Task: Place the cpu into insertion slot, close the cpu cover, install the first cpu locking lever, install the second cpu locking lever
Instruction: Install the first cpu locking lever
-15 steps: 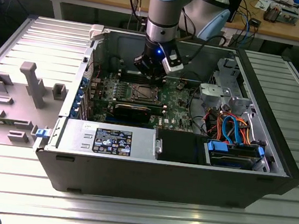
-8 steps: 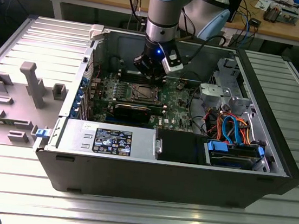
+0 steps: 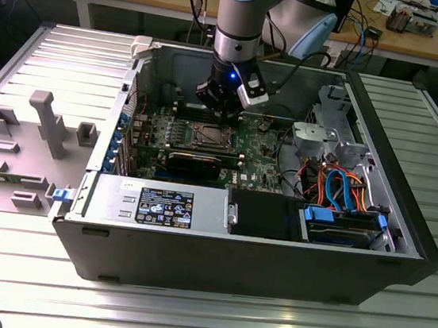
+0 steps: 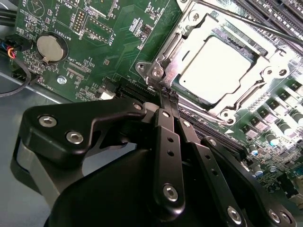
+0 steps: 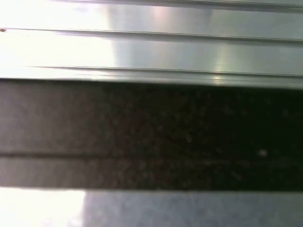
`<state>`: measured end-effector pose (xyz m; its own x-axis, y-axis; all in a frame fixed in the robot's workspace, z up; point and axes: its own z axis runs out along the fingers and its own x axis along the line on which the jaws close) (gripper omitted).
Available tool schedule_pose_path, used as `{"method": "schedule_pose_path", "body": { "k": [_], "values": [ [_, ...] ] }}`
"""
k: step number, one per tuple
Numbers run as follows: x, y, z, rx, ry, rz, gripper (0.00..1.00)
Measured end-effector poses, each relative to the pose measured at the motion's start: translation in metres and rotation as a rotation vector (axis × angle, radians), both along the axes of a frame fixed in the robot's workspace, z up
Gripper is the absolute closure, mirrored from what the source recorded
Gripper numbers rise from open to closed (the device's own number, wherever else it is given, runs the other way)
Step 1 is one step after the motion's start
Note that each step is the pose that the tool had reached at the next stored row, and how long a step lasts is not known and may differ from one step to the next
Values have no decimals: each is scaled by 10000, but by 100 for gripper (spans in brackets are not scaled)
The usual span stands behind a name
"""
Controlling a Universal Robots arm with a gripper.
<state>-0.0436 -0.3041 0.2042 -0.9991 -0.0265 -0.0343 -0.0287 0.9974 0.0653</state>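
Tool (image 4: 166, 92) tips at cpu cover (image 4: 189, 33) corner; memory slots (image 4: 279, 21) beyond, graphics card (image 3: 195, 161) flanks socket; open above.

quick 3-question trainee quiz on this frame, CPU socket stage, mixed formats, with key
1. True or false: the cpu already sits in the insertion slot.
2. The cpu cover is: A) lying over the cpu, B) standing open, C) off the board.
3. Fill in: in the second wrist view, the gripper tips, drawn close together, point at a ____ of the socket frame.

Key: 1 true; 2 A; 3 corner
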Motion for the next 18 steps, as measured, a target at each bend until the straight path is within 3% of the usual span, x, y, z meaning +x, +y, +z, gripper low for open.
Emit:
{"method": "schedule_pose_path", "body": {
  "k": [11,13,18],
  "values": [
    [0,0,-30,-19,0,-2,89],
    [1,0,-30,200,11,1,89],
    [1,0,38,212,10,-1,89]
  ]
}}
